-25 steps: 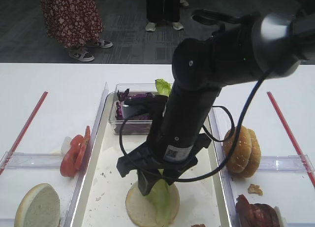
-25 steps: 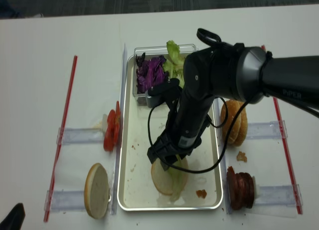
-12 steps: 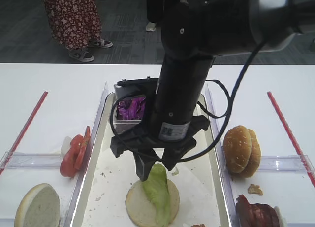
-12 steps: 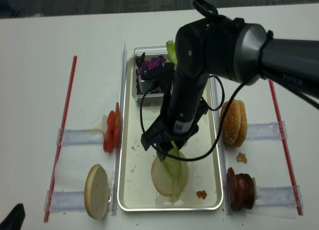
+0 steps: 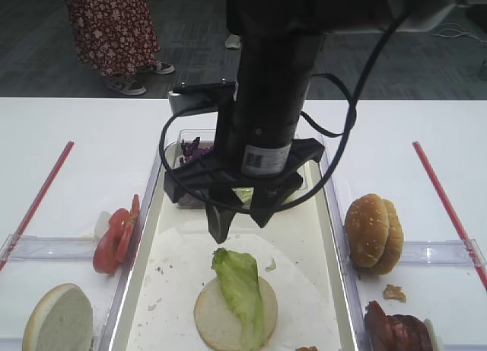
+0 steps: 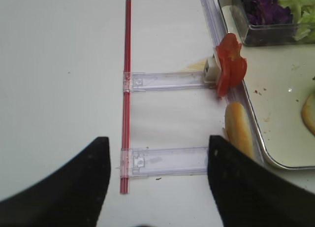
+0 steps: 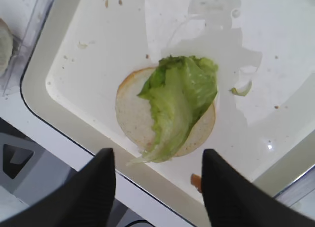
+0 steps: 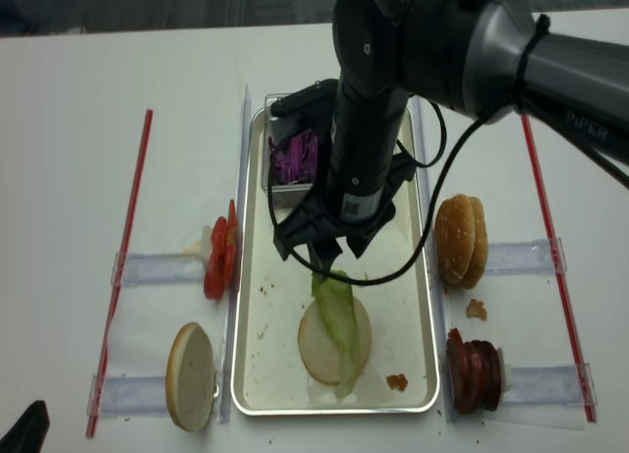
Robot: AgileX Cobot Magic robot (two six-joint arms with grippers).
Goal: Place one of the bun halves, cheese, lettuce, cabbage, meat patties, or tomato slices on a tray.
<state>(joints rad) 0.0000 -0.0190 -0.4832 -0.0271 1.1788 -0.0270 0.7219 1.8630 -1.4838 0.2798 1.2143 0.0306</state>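
Right gripper (image 7: pixel 157 180) has lifted clear, fingers (image 7: pixel 96 187) wide and empty; lettuce (image 7: pixel 179 96) now lies released on bun half (image 7: pixel 130 113) in tray (image 7: pixel 59 118).

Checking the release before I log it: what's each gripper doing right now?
Right gripper: open, holding nothing; it hangs above the lettuce lying on the bun half in the tray.
Left gripper: open, empty, over the table.

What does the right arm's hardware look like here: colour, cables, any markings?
The right arm is glossy dark grey to black with thick rounded links. A black cable loops around its wrist, which carries a white sticker. The right gripper has two matte black fingers.
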